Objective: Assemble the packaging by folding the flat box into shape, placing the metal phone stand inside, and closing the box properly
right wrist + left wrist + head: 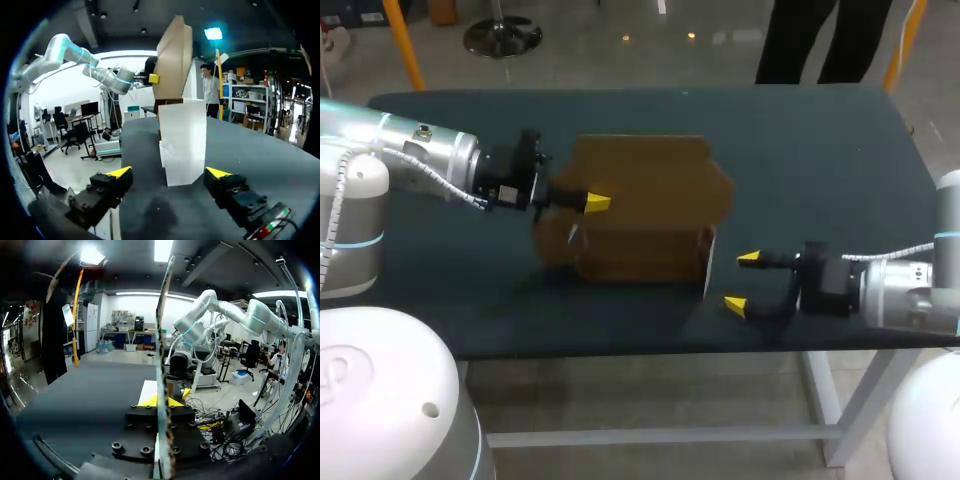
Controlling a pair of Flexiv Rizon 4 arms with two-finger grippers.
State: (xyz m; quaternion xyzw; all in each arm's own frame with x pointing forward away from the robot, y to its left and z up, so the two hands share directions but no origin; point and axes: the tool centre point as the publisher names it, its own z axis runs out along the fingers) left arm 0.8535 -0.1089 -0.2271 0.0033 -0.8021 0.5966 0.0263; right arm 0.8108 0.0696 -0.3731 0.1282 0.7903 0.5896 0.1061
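Seen from above: box [645,190], brown and half folded, at the middle of the table [820,150], long axis lying across from left to right, white-lined end turned toward the right arm. At its left end, left gripper [592,203], with only one yellow tip on show there. Made plain only by the left wrist view: a thin panel [161,330] of the box, edge-on and upright, nipped between both tips of the left gripper [161,401], one on each side. Off the box's right end in the head view, right gripper [741,282], spread wide and holding nothing, close to the box yet apart from it. Given by the right wrist view alone: the box's [172,55] height, brown cardboard rising tall, with a white flap [183,142] upright on the table just ahead of the right gripper's [169,173] open fingers and, high on the brown far edge, a yellow tip of the left gripper [153,78]. Hidden from both wrist views: the box's full left-to-right length.
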